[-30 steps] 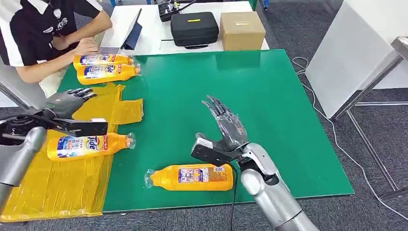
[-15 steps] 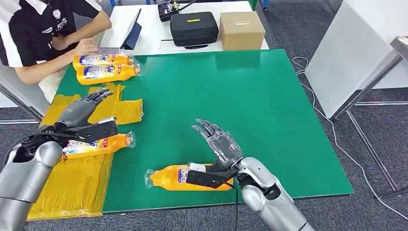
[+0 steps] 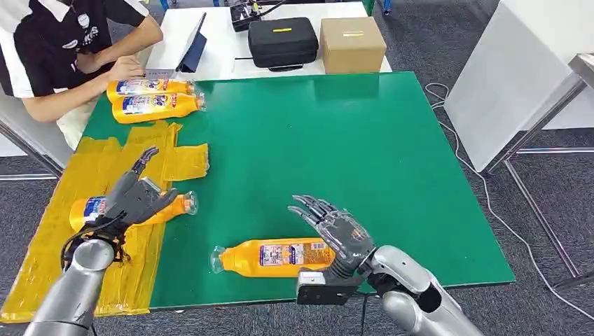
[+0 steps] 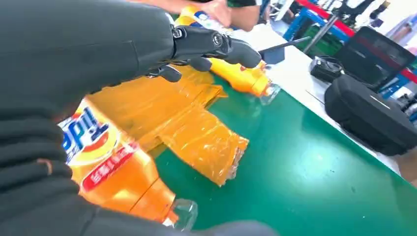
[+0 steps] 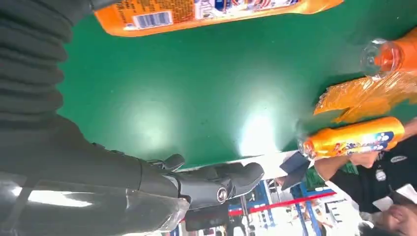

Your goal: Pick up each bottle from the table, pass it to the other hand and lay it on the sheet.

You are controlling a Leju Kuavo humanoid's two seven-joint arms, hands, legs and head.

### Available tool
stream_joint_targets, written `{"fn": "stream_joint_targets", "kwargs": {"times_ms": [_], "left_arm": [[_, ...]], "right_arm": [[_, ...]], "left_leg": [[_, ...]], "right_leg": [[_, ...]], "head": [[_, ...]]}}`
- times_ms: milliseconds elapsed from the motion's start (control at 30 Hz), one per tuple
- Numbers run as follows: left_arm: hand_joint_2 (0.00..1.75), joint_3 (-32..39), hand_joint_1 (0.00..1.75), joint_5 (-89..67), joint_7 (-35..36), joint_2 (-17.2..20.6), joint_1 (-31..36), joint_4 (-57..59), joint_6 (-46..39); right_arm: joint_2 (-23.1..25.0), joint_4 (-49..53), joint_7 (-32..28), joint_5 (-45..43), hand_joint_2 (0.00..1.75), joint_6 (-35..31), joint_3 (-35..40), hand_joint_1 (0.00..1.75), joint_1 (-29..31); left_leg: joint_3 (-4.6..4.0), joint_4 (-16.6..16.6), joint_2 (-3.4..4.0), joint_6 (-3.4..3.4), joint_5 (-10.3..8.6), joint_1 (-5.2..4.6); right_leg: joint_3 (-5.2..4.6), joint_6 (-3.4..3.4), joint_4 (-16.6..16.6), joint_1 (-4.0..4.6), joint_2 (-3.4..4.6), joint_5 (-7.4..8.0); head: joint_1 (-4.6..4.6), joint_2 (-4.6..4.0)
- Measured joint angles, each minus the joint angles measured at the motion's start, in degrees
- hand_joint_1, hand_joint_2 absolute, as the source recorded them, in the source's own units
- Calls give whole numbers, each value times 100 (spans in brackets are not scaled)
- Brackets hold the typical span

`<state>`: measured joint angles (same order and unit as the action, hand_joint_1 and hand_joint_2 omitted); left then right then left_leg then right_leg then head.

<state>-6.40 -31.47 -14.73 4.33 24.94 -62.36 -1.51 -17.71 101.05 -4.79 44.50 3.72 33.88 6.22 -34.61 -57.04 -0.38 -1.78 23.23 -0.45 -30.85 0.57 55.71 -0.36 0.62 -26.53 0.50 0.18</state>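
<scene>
An orange detergent bottle lies on its side on the green table near the front edge, cap to the left. My right hand hovers open at its base end, fingers spread, holding nothing; the same bottle shows in the right wrist view. A second orange bottle lies on the yellow sheet at the left. My left hand hangs open just above it, fingers apart, the bottle below the palm. Two more bottles lie at the table's far left corner.
A person in a black and white shirt sits at the far left corner, a hand beside the two far bottles. A black case and a cardboard box stand on the white table behind. The green table's right half is bare.
My left hand has come nearer and lower, over the bottle on the sheet. My right hand has dropped back toward the front edge, beside the near bottle's base. The bottles have not moved.
</scene>
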Motion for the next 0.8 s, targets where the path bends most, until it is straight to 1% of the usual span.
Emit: {"fn": "stream_joint_targets", "kwargs": {"times_ms": [167,367,567,800], "left_arm": [[175,170,0,83,-6,-120,-99,2,-39],[175,304,0,109,-6,-284,-202,107,-127],[175,376,0,120,-19,-428,-263,177,-162],[175,439,0,135,-20,-496,-362,146,-212]], "right_arm": [[-92,157,85,188,175,-50,-17,0,-67],[-138,227,138,234,175,54,-57,0,-139],[-87,101,114,38,175,188,-18,0,-117],[-4,-302,107,-230,175,221,46,0,60]], "left_leg": [[2,0,0,0,0,3],[-1,1,-1,0,0,3],[-3,1,-2,0,0,2],[-1,1,-2,1,-1,3]], "right_leg": [[1,0,1,4,1,0],[1,0,1,3,0,0],[1,0,1,3,-1,0],[2,0,1,3,-1,0]], "head": [[-2,0],[0,0],[2,2],[0,0]]}}
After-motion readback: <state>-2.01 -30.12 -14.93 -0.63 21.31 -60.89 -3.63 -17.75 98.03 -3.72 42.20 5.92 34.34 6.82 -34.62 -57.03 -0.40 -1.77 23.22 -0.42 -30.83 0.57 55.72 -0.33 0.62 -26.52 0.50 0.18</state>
